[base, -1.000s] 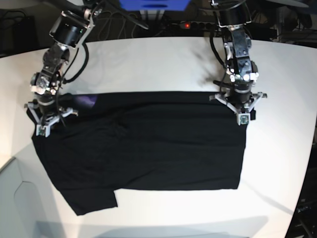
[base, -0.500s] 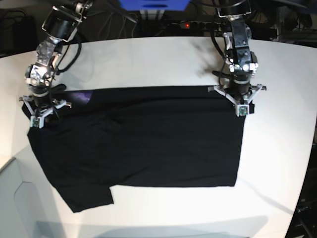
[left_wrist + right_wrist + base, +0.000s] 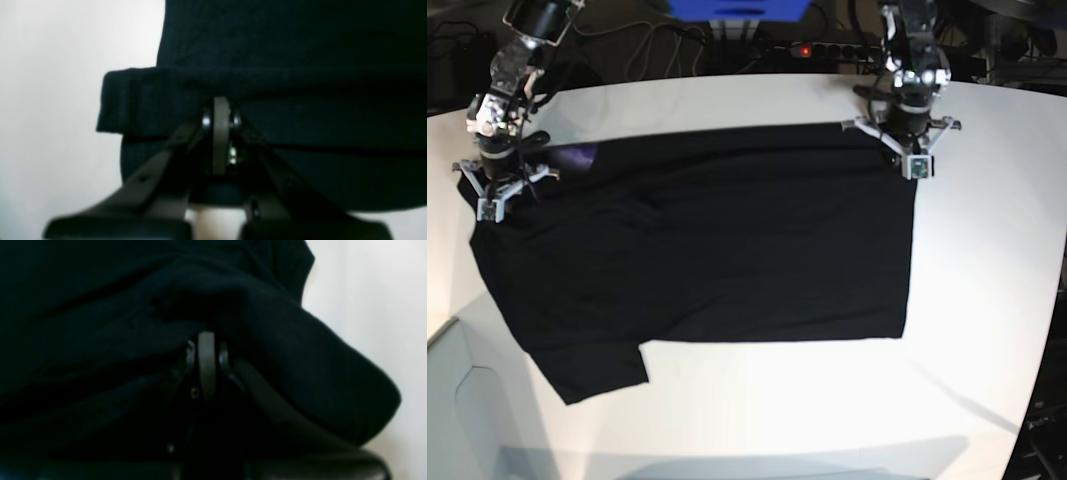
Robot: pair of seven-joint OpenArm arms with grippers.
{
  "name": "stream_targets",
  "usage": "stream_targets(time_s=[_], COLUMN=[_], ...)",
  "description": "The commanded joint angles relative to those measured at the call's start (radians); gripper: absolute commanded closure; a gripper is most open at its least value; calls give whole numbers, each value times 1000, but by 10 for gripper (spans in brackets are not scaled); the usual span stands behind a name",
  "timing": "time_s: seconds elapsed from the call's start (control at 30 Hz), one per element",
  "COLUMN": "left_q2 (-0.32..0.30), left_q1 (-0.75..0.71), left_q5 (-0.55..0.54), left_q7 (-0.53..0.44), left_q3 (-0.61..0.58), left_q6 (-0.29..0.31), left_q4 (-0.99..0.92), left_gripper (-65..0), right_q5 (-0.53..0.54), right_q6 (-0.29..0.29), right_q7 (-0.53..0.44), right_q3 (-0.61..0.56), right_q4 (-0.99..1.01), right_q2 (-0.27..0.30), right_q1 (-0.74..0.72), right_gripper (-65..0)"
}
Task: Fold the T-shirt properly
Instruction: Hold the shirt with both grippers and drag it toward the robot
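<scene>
The black T-shirt (image 3: 717, 240) is spread out over the white table (image 3: 747, 410), its far edge held up off it, plain side up, with a small purple patch (image 3: 577, 157) showing at its far left edge. My left gripper (image 3: 909, 150) is shut on the shirt's far right corner; the left wrist view shows its jaws closed on a folded hem (image 3: 146, 96). My right gripper (image 3: 497, 190) is shut on the far left corner; the right wrist view shows bunched black cloth (image 3: 267, 350) over the closed jaws. One sleeve (image 3: 592, 365) sticks out at the near left.
A power strip with a red light (image 3: 805, 49) and cables lie beyond the table's far edge. A blue object (image 3: 737, 8) stands behind it. The table's curved edge runs along the left and right.
Both grippers have pulled the shirt's far edge away from the camera, toward the back of the table. The whole shirt has slid back with its far edge still held up.
</scene>
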State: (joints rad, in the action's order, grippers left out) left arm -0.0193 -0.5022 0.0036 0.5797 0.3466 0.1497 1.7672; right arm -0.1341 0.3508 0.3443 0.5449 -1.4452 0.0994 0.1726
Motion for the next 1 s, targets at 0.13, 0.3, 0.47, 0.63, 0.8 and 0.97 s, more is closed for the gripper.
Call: stream_targets(time_s=[0.13,0.3,0.47,0.63,0.8,0.97], left_q2=[-5,-5,-5,-6,-24,-46], left_q1=[-82,-126,-169,-184,-175,-125], left_q5=[-7,-11,-11,-11,-12,-11], left_q7=[49,47,46,47,47,47], left_q3=[6,7,7,7,7,9], left_q6=[-11,-11,-11,-11,-11,-12], left_q4=[38,41,84,116,113,107], left_gripper=[0,0,0,0,0,0], right_q5=[-29,-29,-29,-29,-29,-29], right_q6=[-9,61,64,66,66,64], right_q7=[60,63,63,63,63,63], right_q3=[7,10,11,24,25,25], right_q4=[-53,-58,-70,-142,-154,-159], right_q2=[-10,-13,-14,-50,-69,-73], right_q1=[63,89,130,184,187,186], right_gripper=[0,0,0,0,0,0])
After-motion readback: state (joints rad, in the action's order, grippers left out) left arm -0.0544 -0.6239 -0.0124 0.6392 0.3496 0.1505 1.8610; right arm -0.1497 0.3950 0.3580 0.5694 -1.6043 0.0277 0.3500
